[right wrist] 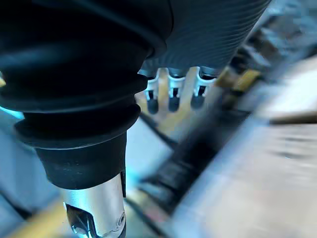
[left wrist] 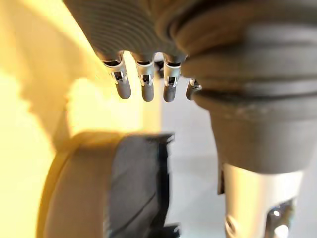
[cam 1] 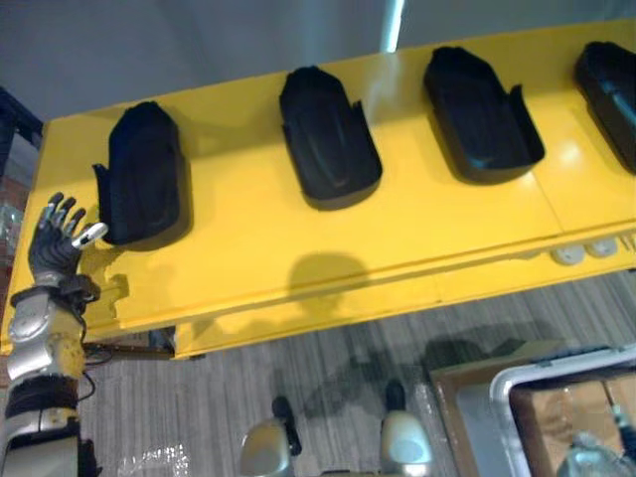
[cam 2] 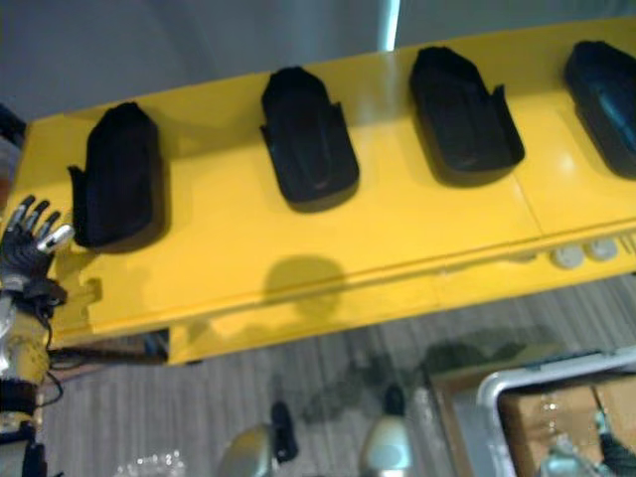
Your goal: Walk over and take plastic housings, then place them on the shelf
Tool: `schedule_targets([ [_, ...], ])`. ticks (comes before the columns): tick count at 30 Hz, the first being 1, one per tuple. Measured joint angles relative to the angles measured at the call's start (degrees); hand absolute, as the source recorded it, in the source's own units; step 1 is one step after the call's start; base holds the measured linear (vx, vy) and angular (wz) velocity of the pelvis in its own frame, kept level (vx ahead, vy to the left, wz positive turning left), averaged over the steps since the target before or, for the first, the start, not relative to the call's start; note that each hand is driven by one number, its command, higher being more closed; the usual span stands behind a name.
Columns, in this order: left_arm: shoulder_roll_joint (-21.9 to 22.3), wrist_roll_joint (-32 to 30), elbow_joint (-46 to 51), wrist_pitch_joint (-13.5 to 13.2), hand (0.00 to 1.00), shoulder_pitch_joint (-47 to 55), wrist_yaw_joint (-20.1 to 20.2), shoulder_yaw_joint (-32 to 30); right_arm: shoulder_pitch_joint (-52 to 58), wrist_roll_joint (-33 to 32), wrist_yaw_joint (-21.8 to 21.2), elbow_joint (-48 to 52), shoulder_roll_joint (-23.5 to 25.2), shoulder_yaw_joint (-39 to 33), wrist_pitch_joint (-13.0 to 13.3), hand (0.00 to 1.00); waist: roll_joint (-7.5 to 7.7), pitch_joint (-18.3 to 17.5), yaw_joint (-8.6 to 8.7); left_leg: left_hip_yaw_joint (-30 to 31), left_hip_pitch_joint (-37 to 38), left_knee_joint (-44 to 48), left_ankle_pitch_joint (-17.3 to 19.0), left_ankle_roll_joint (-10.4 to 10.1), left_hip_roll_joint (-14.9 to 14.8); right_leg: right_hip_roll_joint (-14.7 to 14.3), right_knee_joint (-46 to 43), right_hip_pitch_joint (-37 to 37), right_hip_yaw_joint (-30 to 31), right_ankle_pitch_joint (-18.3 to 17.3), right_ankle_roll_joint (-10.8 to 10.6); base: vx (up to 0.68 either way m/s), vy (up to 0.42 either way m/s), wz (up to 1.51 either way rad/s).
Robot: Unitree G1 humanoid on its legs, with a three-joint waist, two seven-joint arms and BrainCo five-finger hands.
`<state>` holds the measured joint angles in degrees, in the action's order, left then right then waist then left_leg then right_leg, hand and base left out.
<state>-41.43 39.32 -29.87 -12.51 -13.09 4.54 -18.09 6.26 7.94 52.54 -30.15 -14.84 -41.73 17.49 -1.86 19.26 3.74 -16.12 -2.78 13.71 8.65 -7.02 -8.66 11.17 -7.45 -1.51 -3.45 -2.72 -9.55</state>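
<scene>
A bin [cam 1: 556,363] sat at lower right. At lower left the left hand [cam 1: 58,238] was held up with its fingers spread and empty, just beside the leftmost housing [cam 1: 144,174] on the yellow table [cam 1: 258,248]. The right hand [right wrist: 172,94] showed straight fingers that held nothing. A sound grasp would probably close across the housing's short width at mid-length. Its long axis ran up the frame, with the narrow end toward the top. Three more housings [cam 1: 330,139] lay in a row toward the upper right.

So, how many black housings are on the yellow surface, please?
4 housings: one by the left hand, two in the middle, one cut off at right; more may hide beyond.
</scene>
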Motion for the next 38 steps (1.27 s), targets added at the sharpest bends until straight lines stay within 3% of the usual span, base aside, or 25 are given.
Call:
schedule_targets([
  [1, 0.7, -0.4, 1.2, -0.9, 0.00, 1.2, -0.9, -1.1, 0.1, 1.5, 1.9, 2.8, -0.1, -0.1, 0.0, 0.00, 0.09, -0.5, -0.12, 0.0, 0.4, -0.3, 0.0, 0.0, 0.0, 0.0, 0.3, 0.5, -0.2, 0.0, 0.0, 0.08, -0.007, 0.08],
  [3, 5.2, -3.5, 7.4, -5.4, 0.00, 5.7, -5.0, -5.9, 0.3, 5.8, 6.0, 11.0, -0.3, -1.2, 0.1, 0.00, 0.83, -3.1, -1.25, 0.3, 2.9, -1.8, -0.1, -0.2, 0.2, 0.0, 2.0, 3.6, -1.3, 0.0, 0.0, 0.08, -0.005, 0.10],
  [5, 7.1, -4.6, 9.8, -7.1, 0.00, 7.9, -6.7, -7.2, 0.3, 6.2, 6.3, 13.3, -0.3, -1.3, 0.4, 0.00, 1.20, -5.0, -1.69, 0.4, 2.9, -2.3, -0.1, -0.3, 0.2, 0.0, 2.4, 3.6, -1.5, 0.1, 0.0, 0.05, -0.003, 0.07],
  [7, 11.1, -7.5, 14.5, -8.5, 0.00, 11.0, -10.1, -9.1, 0.3, 5.5, 4.1, 17.0, -0.1, -1.0, 1.7, 0.00, 1.25, -6.4, -2.47, 1.0, 3.4, -3.2, -0.4, -0.5, 0.4, 0.0, 3.0, 4.3, -2.2, 0.7, 0.5, 0.04, 0.004, 0.13],
  [10, 18.2, -11.3, 24.2, -8.6, 0.00, 16.4, -13.6, -10.8, 1.8, 2.6, -4.2, 21.1, 2.4, 3.6, 2.2, 0.00, 1.37, -7.8, -2.95, 1.5, 5.6, -5.8, -1.5, -0.4, 0.8, -0.1, 3.4, 5.9, -3.3, 1.6, 0.8, 0.00, 0.018, 0.09],
  [11, 19.6, -11.4, 25.8, -8.3, 0.00, 17.3, -13.8, -11.0, 2.3, 1.7, -6.2, 21.7, 3.3, 4.9, 2.2, 0.00, 1.38, -8.0, -2.97, 1.6, 5.8, -6.2, -1.7, -0.4, 0.9, 0.0, 3.5, 6.2, -3.6, 1.7, 0.8, -0.01, 0.010, 0.16],
  [12, 22.8, -12.7, 28.8, -6.5, 0.00, 19.5, -14.8, -10.9, 3.7, 0.4, -11.2, 22.4, 6.2, 8.2, 1.6, 0.00, 1.36, -8.2, -2.96, 2.3, 6.3, -6.9, -2.2, -0.2, 1.3, 0.3, 3.7, 6.9, -4.5, 1.7, 0.8, -0.01, 0.005, 0.16],
  [15, 28.7, -15.3, 31.0, -3.4, 0.00, 23.1, -16.6, -10.5, 6.5, -0.4, -16.5, 22.4, 10.8, 14.3, -0.5, 0.00, 1.00, -8.6, -2.98, 3.4, 6.7, -8.6, -3.3, 0.0, 2.1, 0.9, 4.1, 7.7, -6.1, 1.8, 0.9, -0.05, 0.008, 0.23],
  [20, 37.1, -15.4, 31.9, 0.0, 0.00, 29.0, -22.5, -9.8, 9.7, -2.8, -18.8, 17.6, 13.7, 19.8, -4.2, 0.00, 0.70, -9.4, -3.37, 5.3, 7.4, -12.6, -5.8, 0.2, 2.5, 1.0, 5.0, 9.3, -8.9, 2.5, 1.1, -0.05, -0.006, 0.26],
  [23, 39.5, -14.9, 30.2, 2.4, 0.00, 32.0, -22.9, -8.0, 10.0, -5.9, -19.1, 13.1, 13.8, 20.8, -6.7, 0.00, 0.98, -10.3, -3.70, 6.9, 7.9, -15.4, -7.5, 0.2, 2.7, 0.9, 5.0, 9.7, -10.6, 2.6, 1.1, -0.06, -0.019, 0.29],
  [27, 39.7, -17.5, 20.2, 5.1, 0.00, 32.1, -23.7, -2.8, 8.3, -8.5, -21.0, 3.5, 13.2, 23.6, -9.1, 0.00, 1.27, -10.2, -4.54, 7.7, 9.5, -18.6, -10.3, 0.5, 2.9, 0.9, 5.1, 9.9, -11.0, 2.6, 1.1, -0.05, -0.009, 0.07],
  [32, 39.6, -20.0, 4.4, 7.6, 0.00, 29.4, -27.0, -0.3, 6.7, -12.6, -23.2, -7.0, 12.9, 25.5, -10.0, 0.00, 2.15, -10.4, -4.41, 8.2, 10.0, -18.8, -11.3, 0.1, 3.7, 1.4, 5.9, 11.3, -12.9, 1.0, 0.8, -0.10, -0.012, 0.06],
  [34, 39.7, -19.2, -0.1, 7.6, 0.00, 28.8, -26.8, -0.1, 6.5, -14.6, -25.1, -10.9, 12.7, 25.1, -10.0, 0.00, 2.50, -10.3, -4.32, 9.3, 10.2, -18.9, -11.4, 0.1, 3.6, 1.3, 5.8, 11.8, -13.8, 0.6, 0.7, -0.06, -0.005, 0.19],
  [38, 39.8, -18.1, -8.5, 7.8, 0.00, 29.0, -21.8, 0.8, 6.1, -16.9, -31.5, -17.9, 12.7, 24.4, -10.0, 0.00, 3.39, -10.3, -4.45, 9.4, 9.8, -18.9, -11.5, -0.1, 3.6, 1.3, 5.7, 11.8, -14.0, 0.0, 0.1, -0.03, -0.001, 0.04],
])
